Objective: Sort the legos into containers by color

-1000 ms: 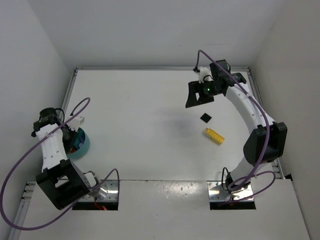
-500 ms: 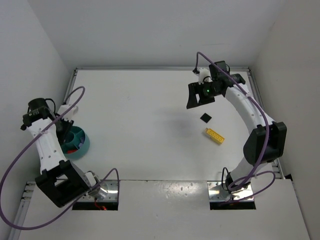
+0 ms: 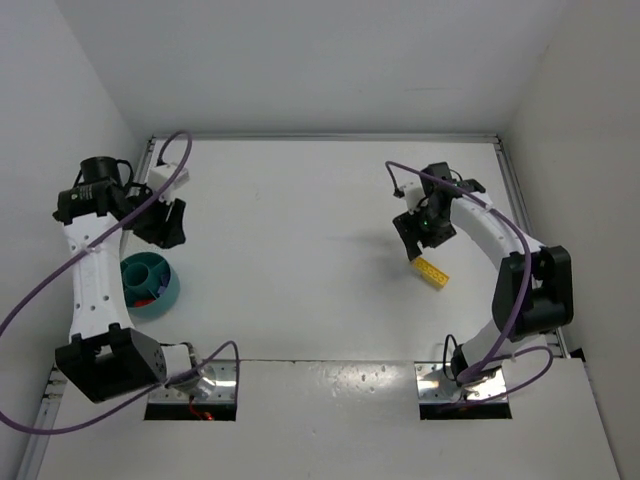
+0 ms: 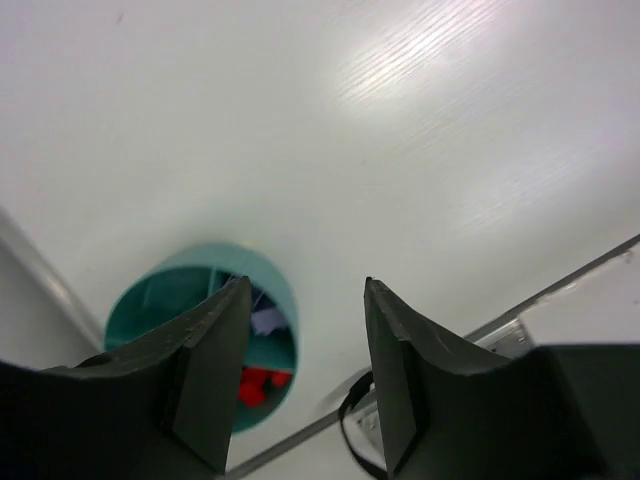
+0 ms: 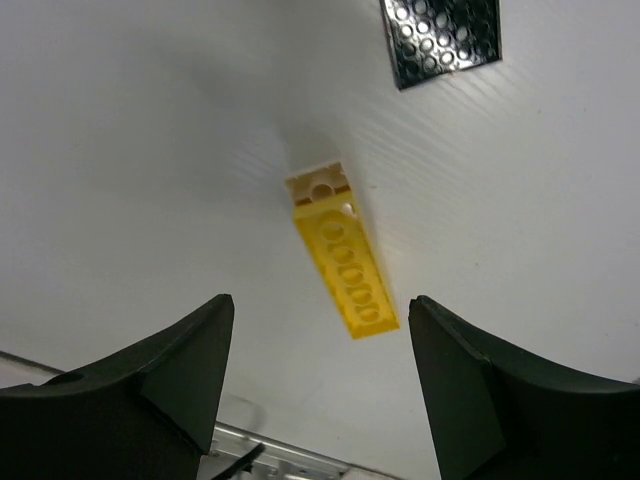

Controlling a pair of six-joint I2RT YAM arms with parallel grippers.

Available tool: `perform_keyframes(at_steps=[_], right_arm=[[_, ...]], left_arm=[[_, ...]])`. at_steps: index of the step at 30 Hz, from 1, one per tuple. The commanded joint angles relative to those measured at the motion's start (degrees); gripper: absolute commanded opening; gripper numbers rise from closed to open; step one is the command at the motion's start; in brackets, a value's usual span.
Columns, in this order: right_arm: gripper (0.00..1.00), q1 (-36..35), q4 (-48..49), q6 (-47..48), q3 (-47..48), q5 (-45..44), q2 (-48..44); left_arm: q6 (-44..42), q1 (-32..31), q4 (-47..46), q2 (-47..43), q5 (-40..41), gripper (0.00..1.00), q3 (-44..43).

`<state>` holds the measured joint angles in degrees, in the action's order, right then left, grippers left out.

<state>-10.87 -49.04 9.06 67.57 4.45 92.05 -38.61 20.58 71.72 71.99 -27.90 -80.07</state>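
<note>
The teal bowl stands at the table's left side with red legos inside. My left gripper hovers just beyond it, open and holding nothing. In the left wrist view the bowl lies below and behind the open left gripper, and the red legos show inside. A long yellow lego lies flat on the right. Above its far end my right gripper is open. In the right wrist view the yellow lego lies ahead of the open right gripper, untouched.
A small black studded plate lies just beyond the yellow lego; the top view hides it under the right gripper. White walls close the table on three sides. A metal rail runs along the near edge by the arm mounts.
My left gripper has lifted out of the bowl and swung toward the far side, its jaws widening. The right gripper has come nearer and lower, over the black plate and yellow lego.
</note>
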Motion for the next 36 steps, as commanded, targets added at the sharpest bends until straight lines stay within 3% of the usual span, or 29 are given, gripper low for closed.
perform_keyframes(at_steps=[1, 4, 14, 24, 29, 32, 36], right_arm=[[0.71, 1.2, 4.0, 5.7, -2.6, -6.5, -3.4], [0.70, 2.3, 4.7, 10.1, -5.4, -7.0, -3.4], [0.67, 4.6, 5.4, 17.1, -11.7, -2.0, -0.7], [0.57, 5.2, 7.2, 18.9, -12.2, 1.5, 4.7], [0.19, 5.2, 8.8, 19.4, -11.6, 1.0, 4.7], [0.07, 5.2, 6.2, 18.1, -7.6, 5.0, 2.6], [0.04, 4.5, -1.3, 15.9, 0.6, 21.5, 0.3]], left_arm=[[6.1, -4.9, -3.0, -4.4, -7.7, 0.55, -0.6], [10.6, -11.8, -7.1, -5.4, -5.8, 0.55, 1.2], [20.0, -23.4, -20.0, -10.5, -7.2, 0.55, 8.6], [31.0, -30.6, -31.9, -12.3, -12.2, 0.55, 14.3], [33.8, -31.7, -37.1, -16.3, -14.1, 0.55, 19.9], [34.9, -32.3, -37.6, -17.0, -16.4, 0.55, 20.6], [35.6, -32.3, -37.6, -15.8, -19.8, 0.56, 20.6]])
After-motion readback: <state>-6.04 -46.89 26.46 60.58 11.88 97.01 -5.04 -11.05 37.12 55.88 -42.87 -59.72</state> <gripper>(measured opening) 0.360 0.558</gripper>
